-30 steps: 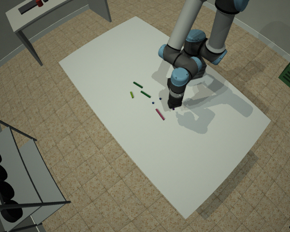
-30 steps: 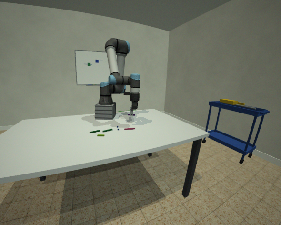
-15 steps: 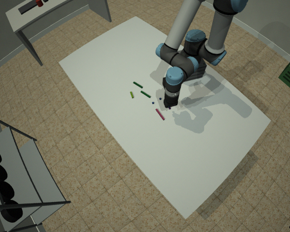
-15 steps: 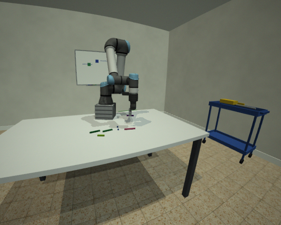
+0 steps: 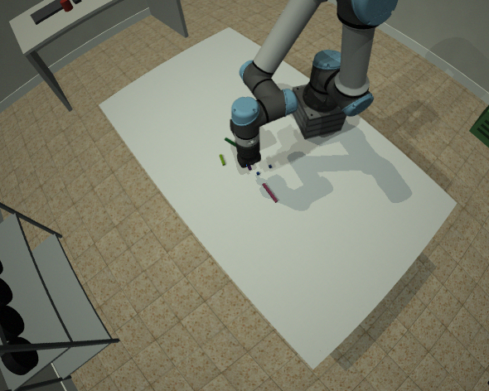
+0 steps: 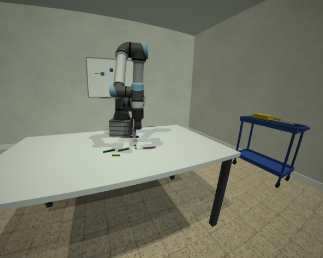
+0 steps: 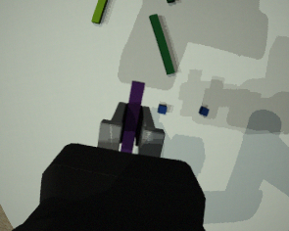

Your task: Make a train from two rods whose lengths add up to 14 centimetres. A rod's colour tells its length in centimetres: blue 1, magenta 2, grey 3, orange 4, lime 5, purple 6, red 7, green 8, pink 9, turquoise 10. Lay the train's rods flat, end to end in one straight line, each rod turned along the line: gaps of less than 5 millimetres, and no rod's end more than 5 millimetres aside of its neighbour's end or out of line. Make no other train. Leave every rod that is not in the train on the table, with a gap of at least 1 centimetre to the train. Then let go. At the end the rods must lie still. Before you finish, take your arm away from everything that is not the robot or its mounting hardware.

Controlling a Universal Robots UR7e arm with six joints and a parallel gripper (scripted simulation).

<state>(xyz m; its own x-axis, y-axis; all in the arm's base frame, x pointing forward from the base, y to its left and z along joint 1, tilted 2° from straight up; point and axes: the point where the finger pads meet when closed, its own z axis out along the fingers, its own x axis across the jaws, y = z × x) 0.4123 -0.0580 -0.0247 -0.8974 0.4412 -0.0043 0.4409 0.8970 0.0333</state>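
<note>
My gripper [image 5: 248,166] [image 6: 133,136] [image 7: 131,116] is shut on a purple rod [image 6: 136,136] [image 7: 138,89], held level above the table. In the wrist view, one green rod [image 7: 162,45] [image 6: 123,149] lies ahead of the held rod; the top view has it hidden behind the gripper. The other green rod [image 5: 229,142] [image 6: 108,151] [image 7: 171,1] lies beyond it, roughly parallel but off to one side, with a gap. A lime rod [image 5: 222,159] [image 6: 115,155] [image 7: 99,11] lies apart from both. A pink rod [image 5: 269,192] [image 6: 149,147] lies on the other side.
Two small blue rods [image 5: 258,173] [image 6: 136,148] [image 7: 162,109] lie apart between the green rods and the pink rod; the second is the farther blue rod [image 5: 270,166] [image 6: 134,145] [image 7: 204,111]. The arm's base stands at the back of the white table [image 5: 321,252] [image 6: 73,171].
</note>
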